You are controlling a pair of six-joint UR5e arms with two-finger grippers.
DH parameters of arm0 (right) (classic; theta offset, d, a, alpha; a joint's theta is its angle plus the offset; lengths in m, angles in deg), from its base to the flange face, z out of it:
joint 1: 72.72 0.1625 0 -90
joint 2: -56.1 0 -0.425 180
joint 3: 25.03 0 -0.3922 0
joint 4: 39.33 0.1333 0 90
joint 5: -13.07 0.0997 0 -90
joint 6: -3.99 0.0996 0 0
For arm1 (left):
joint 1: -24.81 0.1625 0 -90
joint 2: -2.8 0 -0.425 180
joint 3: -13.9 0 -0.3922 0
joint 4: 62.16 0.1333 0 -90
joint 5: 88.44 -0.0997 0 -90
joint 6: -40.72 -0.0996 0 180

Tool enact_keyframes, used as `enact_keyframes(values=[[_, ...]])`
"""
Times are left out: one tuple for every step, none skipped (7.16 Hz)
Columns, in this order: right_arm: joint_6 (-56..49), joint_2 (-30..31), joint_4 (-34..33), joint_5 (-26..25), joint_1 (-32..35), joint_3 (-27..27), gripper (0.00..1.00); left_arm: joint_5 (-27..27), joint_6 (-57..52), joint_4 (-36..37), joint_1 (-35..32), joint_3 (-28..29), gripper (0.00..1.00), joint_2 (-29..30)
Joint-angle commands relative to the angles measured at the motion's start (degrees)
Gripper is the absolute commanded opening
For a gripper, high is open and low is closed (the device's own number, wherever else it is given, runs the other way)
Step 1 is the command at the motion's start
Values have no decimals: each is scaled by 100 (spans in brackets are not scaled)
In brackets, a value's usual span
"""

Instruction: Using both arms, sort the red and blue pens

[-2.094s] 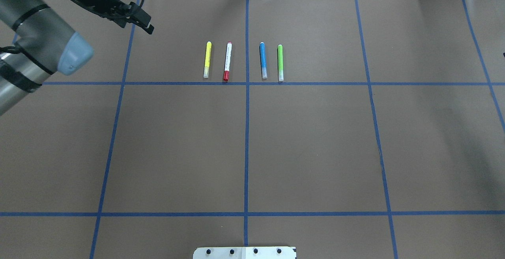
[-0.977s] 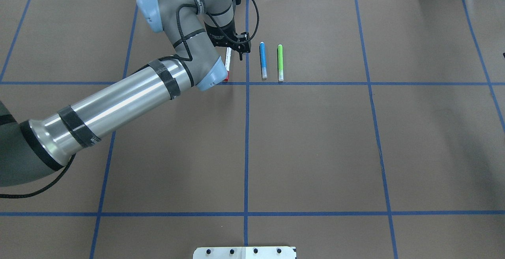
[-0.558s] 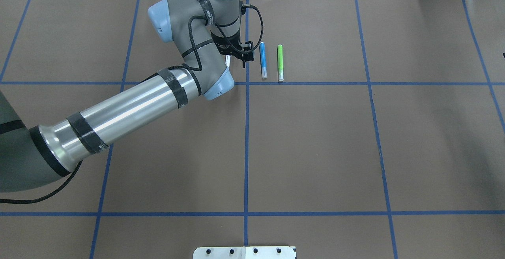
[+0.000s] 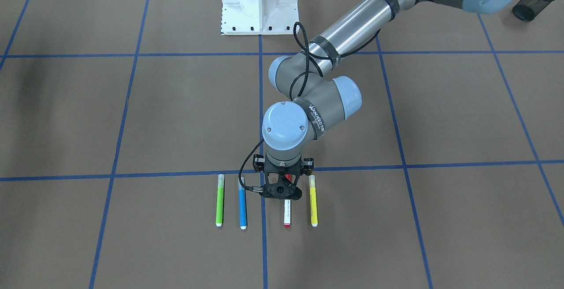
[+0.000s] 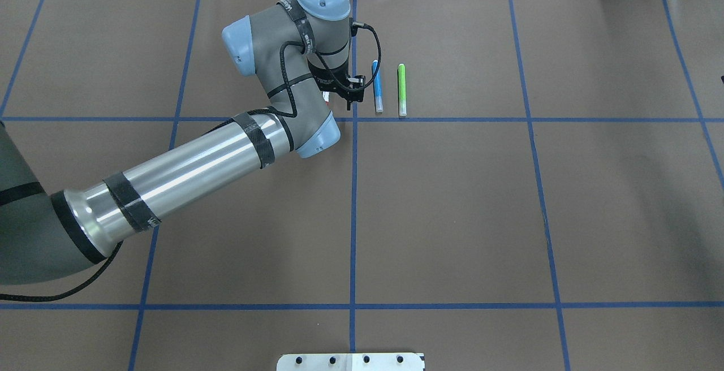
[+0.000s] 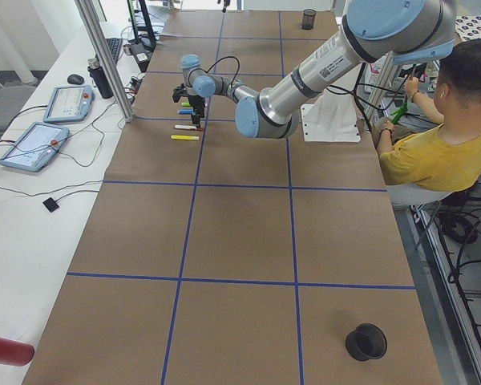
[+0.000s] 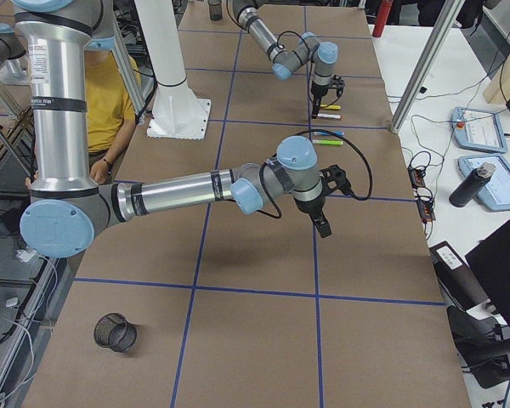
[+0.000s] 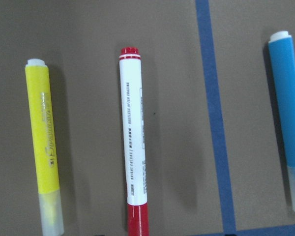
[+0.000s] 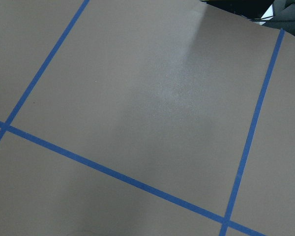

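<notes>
Four pens lie side by side on the brown table. The red pen (image 8: 135,147), white-barrelled with a red cap, fills the middle of the left wrist view; the blue pen (image 8: 290,123) lies beyond a tape line. My left gripper (image 4: 282,191) hangs open directly above the red pen (image 4: 287,212), not touching it. Seen from overhead, the left arm hides most of the red pen, and the blue pen (image 5: 376,85) lies just right of the left gripper (image 5: 346,93). My right gripper (image 7: 325,223) hovers over bare table apart from the pens; it is open.
A yellow marker (image 4: 313,201) lies beside the red pen and a green marker (image 4: 219,201) beside the blue pen. A black mesh cup (image 4: 534,0) lies near the robot's base (image 4: 260,2). Another black cup (image 6: 366,342) stands near the table's end. A person in a yellow shirt (image 6: 433,152) sits there.
My left arm swung in from the far left corner to above the pens, then shifted a little nearer along the red pen. The pens have not moved.
</notes>
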Motion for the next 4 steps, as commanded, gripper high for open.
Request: enact_keyframes(values=[[0, -3, 1, 0, 0, 0, 100, -8, -22, -186, -3, 0, 82, -109], [0, -3, 1, 0, 0, 0, 100, -8, -13, -186, 6, 0, 77, -100], [0, -3, 1, 0, 0, 0, 100, -8, -13, -186, 6, 0, 72, -100], [0, -3, 1, 0, 0, 9, 100, -8, -13, -186, 15, 0, 67, -118]])
